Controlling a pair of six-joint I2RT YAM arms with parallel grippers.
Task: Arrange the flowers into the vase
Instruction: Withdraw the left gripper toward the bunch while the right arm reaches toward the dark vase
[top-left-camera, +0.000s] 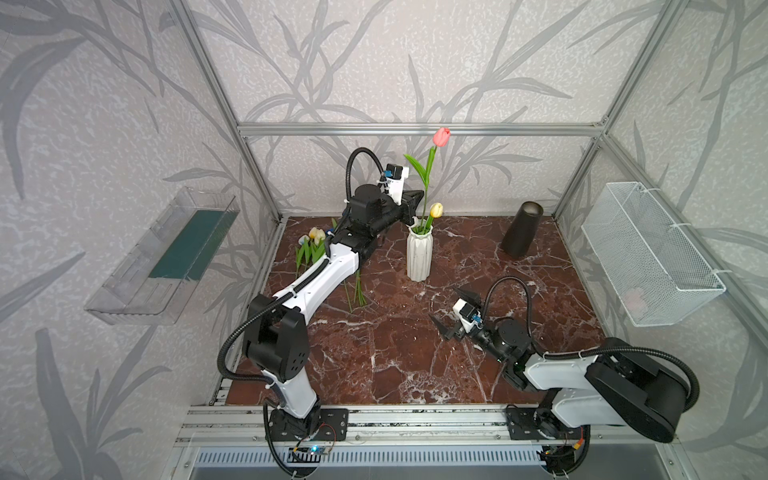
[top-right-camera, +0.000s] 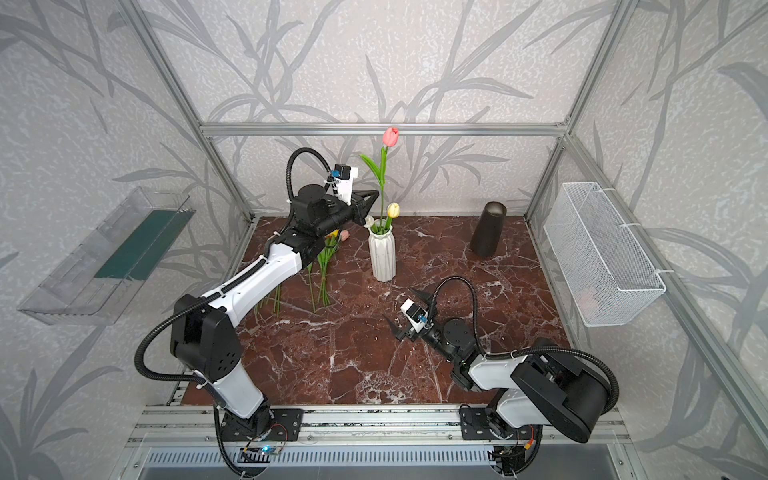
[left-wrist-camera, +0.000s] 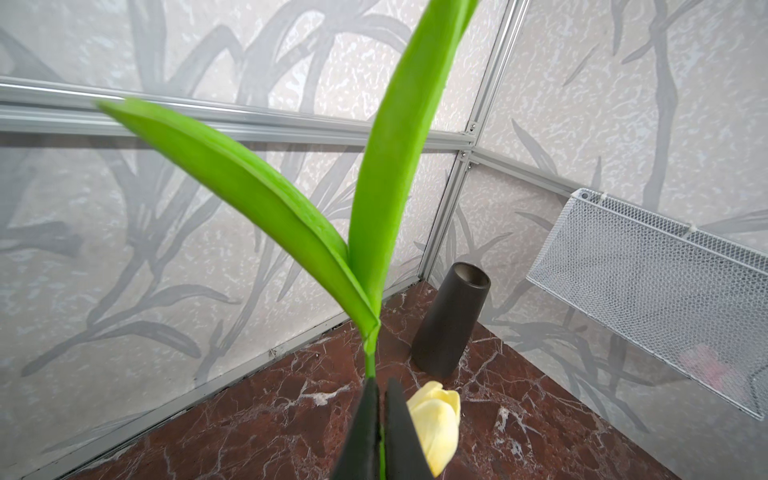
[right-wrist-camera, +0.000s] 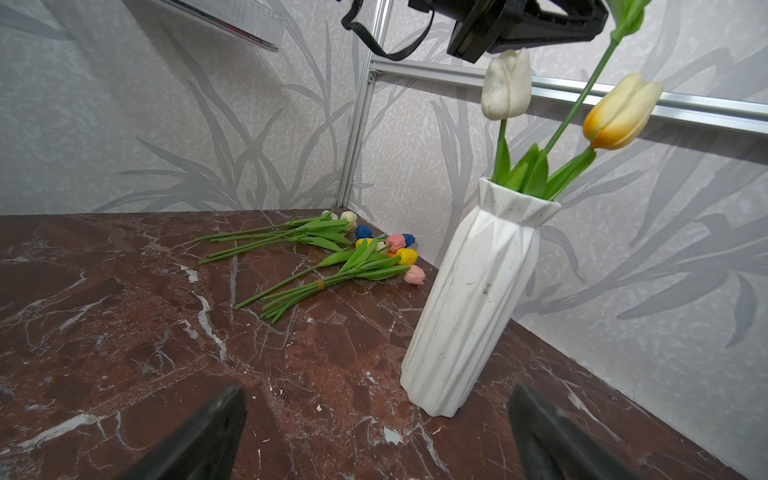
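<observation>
The left gripper (top-left-camera: 419, 196) is clamped on the thin green stem of a pink tulip (top-left-camera: 441, 136), holding it upright over the white vase (top-left-camera: 419, 257). The stem's lower end runs down into the vase's mouth beside a yellow tulip (top-left-camera: 436, 210) and a white tulip (right-wrist-camera: 506, 83) that stand in it. The right gripper (top-left-camera: 444, 304) hangs empty with jaws spread wide above the marble table (top-left-camera: 395, 353), in front of the vase and apart from it. The remaining flowers (right-wrist-camera: 357, 266) lie in loose bunches on the table near the back left corner, and a dark vase (top-left-camera: 521, 230) stands well off to the right.
</observation>
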